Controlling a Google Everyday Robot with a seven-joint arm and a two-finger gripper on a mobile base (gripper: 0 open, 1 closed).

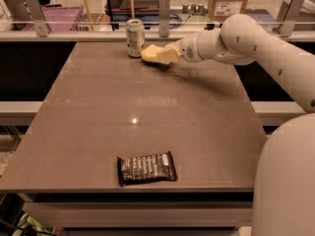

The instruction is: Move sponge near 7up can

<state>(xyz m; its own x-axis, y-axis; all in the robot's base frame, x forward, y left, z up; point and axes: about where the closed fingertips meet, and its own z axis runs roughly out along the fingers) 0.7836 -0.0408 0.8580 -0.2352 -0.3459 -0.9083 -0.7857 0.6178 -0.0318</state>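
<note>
The pale yellow sponge is at the far side of the table, just right of the 7up can, with a narrow gap between them. The can is silvery with greenish markings and stands upright near the far edge. My gripper reaches in from the right on the white arm and is opening at the sponge's right end. It is releasing the sponge at or just above the tabletop, with a small shadow beneath it.
A black snack-bar wrapper lies near the table's front edge. The brown table ends at a rail with metal posts at the back. The robot's white body fills the lower right.
</note>
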